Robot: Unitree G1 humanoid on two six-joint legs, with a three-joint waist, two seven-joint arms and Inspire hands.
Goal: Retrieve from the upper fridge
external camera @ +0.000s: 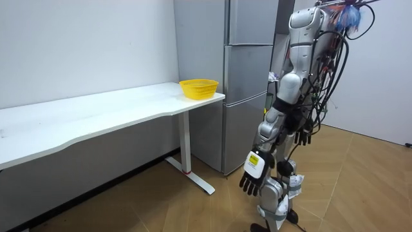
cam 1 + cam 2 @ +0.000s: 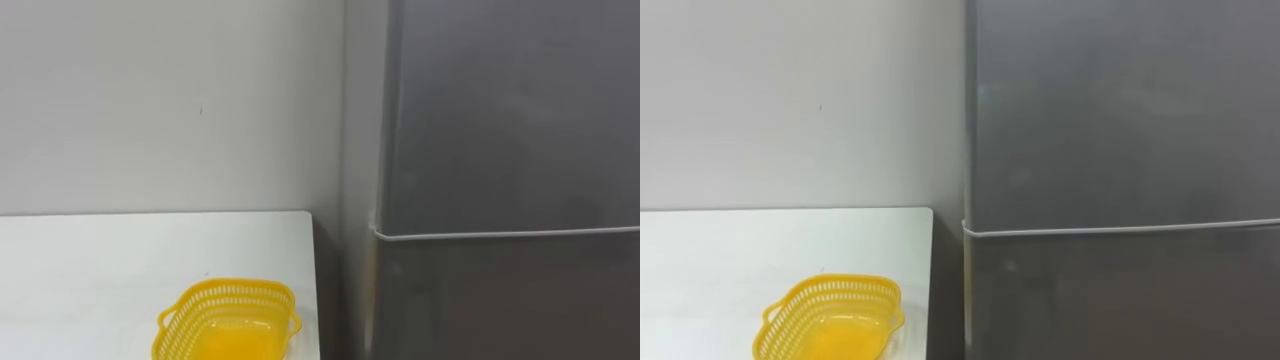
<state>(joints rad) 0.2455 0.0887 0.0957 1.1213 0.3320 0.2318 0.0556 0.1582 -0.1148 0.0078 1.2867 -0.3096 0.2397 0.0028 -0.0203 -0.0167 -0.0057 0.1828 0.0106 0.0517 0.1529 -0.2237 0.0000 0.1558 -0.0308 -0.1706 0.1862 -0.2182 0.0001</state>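
Observation:
The tall grey fridge (image 2: 500, 110) fills the right half of the left eye view, its doors shut, with a thin seam (image 2: 500, 234) between the upper door and the one below. In the room view I stand upright a step in front of the fridge (image 1: 248, 71), facing it. Both arms hang at my sides. My left hand (image 1: 252, 175) is the nearer one, low by my thigh, with relaxed fingers and nothing in it. My right hand (image 1: 302, 136) hangs on the far side, also holding nothing.
A white table (image 2: 90, 270) stands against the wall left of the fridge, its end nearly touching the fridge's side. An empty yellow mesh basket (image 2: 228, 320) sits near that end. Wooden floor (image 1: 360, 187) lies open behind me.

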